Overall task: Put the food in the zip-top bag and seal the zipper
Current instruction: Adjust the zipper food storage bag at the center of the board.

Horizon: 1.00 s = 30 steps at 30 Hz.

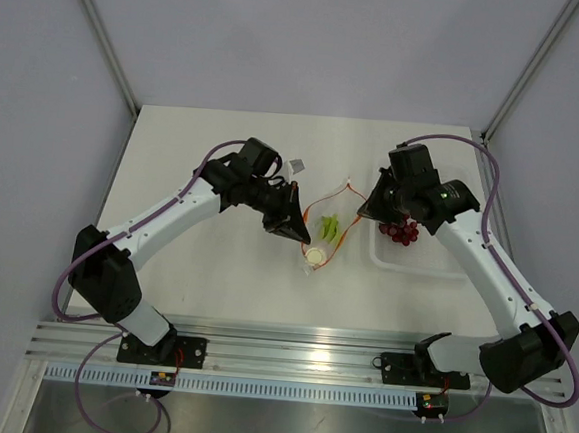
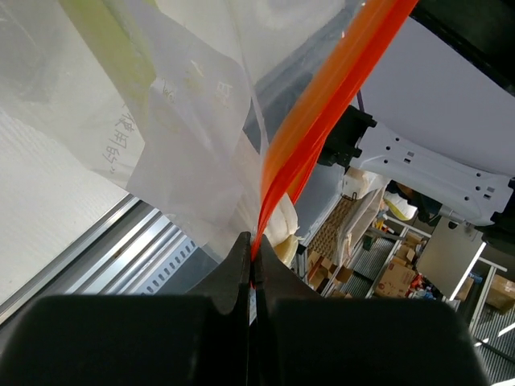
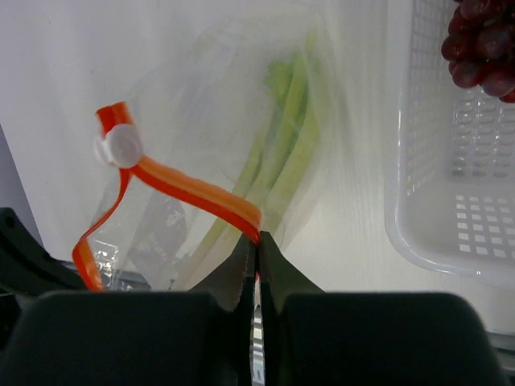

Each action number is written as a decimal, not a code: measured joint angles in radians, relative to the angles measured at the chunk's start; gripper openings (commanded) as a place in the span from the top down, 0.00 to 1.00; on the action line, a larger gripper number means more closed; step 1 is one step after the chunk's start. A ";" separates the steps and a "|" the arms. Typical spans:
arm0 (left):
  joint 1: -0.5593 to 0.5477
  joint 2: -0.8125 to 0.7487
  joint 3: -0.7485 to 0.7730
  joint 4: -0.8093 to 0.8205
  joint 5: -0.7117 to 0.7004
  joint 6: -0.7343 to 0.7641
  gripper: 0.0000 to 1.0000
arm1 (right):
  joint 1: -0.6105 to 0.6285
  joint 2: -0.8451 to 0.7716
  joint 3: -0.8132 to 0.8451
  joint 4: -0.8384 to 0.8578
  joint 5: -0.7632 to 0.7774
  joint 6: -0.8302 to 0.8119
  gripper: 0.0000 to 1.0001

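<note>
The clear zip-top bag (image 1: 326, 229) lies mid-table with its mouth held open. Pale-green stalks (image 1: 329, 226) are inside it. My left gripper (image 1: 303, 238) is shut on the orange-red zipper (image 2: 322, 104) at the bag's left edge. My right gripper (image 1: 369, 211) is shut on the zipper's other end (image 3: 201, 193). The right wrist view also shows the stalks (image 3: 273, 161) and the white slider (image 3: 121, 146). The dark red grapes (image 1: 399, 232) lie in the tray, also in the right wrist view (image 3: 483, 40). The peach-like fruit is not in view.
A rigid clear tray (image 1: 436, 271) stands right of the bag, close under my right arm; its perforated floor shows in the right wrist view (image 3: 451, 201). A small white piece is part of my left gripper. An aluminium rail runs along the table's near edge (image 1: 289, 349).
</note>
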 measured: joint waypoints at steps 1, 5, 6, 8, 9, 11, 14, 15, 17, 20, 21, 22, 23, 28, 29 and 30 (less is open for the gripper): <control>0.000 0.000 0.000 0.005 0.002 -0.008 1.00 | 0.006 -0.002 0.014 0.000 0.007 -0.001 0.84; 0.000 0.000 0.000 0.031 0.007 -0.046 1.00 | 0.050 -0.017 0.076 -0.008 0.046 -0.020 0.52; 0.000 0.000 0.000 0.034 0.007 -0.055 1.00 | 0.064 -0.024 0.087 -0.014 0.055 -0.027 0.49; 0.000 -0.001 0.000 0.041 0.007 -0.071 1.00 | 0.096 -0.039 0.113 -0.035 0.081 -0.039 0.46; 0.000 -0.002 -0.001 0.044 0.007 -0.078 1.00 | 0.117 -0.048 0.129 -0.049 0.095 -0.044 0.46; 0.000 -0.005 -0.002 0.051 0.007 -0.092 1.00 | 0.166 -0.064 0.167 -0.077 0.127 -0.052 0.46; 0.000 -0.011 -0.003 0.064 0.008 -0.113 1.00 | 0.259 -0.077 0.216 -0.112 0.181 -0.058 0.47; 0.000 -0.015 -0.006 0.069 0.008 -0.120 1.00 | 0.298 -0.080 0.225 -0.121 0.198 -0.060 0.47; 0.000 -0.025 -0.014 0.077 0.011 -0.132 1.00 | 0.388 -0.082 0.227 -0.139 0.223 -0.063 0.45; 0.000 -0.032 -0.016 0.090 0.014 -0.147 1.00 | 0.486 -0.065 0.213 -0.157 0.237 -0.093 0.43; 0.000 -0.034 -0.016 0.093 0.015 -0.150 1.00 | 0.499 -0.058 0.204 -0.158 0.235 -0.107 0.42; 0.000 -0.036 -0.016 0.095 0.015 -0.151 1.00 | 0.507 -0.047 0.191 -0.157 0.234 -0.126 0.42; 0.000 -0.037 -0.016 0.097 0.016 -0.153 1.00 | 0.509 -0.035 0.176 -0.157 0.233 -0.145 0.41; 0.000 -0.042 -0.030 0.111 0.018 -0.161 1.00 | 0.509 0.011 0.125 -0.152 0.189 -0.227 0.31; 0.000 -0.042 -0.035 0.113 0.018 -0.164 1.00 | 0.510 0.019 0.122 -0.151 0.175 -0.244 0.30; 0.000 -0.042 -0.039 0.113 0.018 -0.165 1.00 | 0.512 0.026 0.120 -0.146 0.167 -0.256 0.30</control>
